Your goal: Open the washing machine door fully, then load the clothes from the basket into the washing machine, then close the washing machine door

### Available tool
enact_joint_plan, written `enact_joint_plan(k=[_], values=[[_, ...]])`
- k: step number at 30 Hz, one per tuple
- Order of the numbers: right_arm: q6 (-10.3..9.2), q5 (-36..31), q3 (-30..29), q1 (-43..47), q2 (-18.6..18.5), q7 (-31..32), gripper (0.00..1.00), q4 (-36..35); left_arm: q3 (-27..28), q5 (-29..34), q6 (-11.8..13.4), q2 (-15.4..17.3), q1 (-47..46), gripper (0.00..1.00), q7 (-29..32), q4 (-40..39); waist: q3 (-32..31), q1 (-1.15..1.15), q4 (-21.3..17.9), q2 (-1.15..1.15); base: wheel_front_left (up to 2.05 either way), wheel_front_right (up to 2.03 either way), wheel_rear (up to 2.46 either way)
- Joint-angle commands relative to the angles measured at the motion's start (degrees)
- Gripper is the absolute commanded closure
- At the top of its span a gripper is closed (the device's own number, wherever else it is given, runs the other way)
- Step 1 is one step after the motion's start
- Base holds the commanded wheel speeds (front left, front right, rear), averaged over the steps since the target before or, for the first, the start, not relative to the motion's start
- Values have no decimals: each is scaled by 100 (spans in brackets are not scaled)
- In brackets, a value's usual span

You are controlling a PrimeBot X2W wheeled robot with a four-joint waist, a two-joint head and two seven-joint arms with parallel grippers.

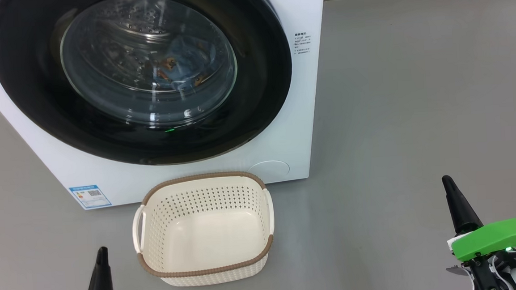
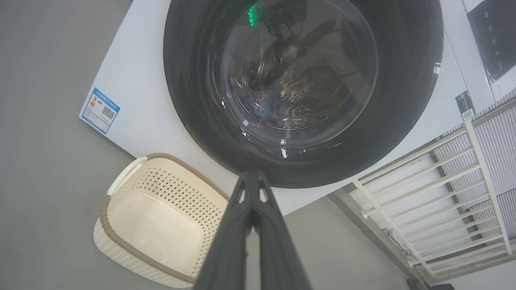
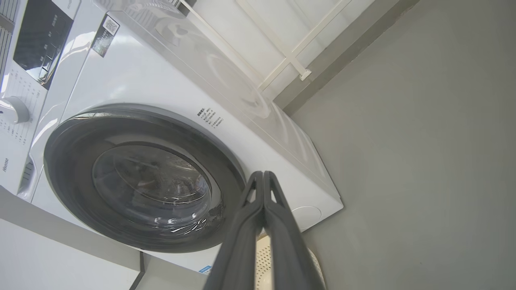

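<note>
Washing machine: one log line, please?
door shut | clothes in drum | basket empty | left gripper shut | right gripper shut

Laundry corner, bare and plain
A white front-loading washing machine (image 1: 313,92) stands on a plain grey floor (image 1: 417,108); a perforated laundry basket (image 1: 201,177) before it; white railing (image 3: 288,57) behind.

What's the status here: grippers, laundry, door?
Left gripper shut, empty; right gripper shut, empty. Basket empty, clothes inside drum. Washing machine door closed. Nothing in the way.
</note>
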Motion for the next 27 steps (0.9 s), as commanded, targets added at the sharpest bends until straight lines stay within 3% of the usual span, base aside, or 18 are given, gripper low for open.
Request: enact_joint_plan(k=[1,27], values=[[-7,149,-10,-87,-43,30,100,-173,137,-110,-37,49,-163,100,31,-193,-1,0,1,0,0,0,0],[-10,1418,-328,-45,179,456,100,-235,409,-1376,-66,-94,-179,100,454,-290,-25,0,24,0,0,0,0]])
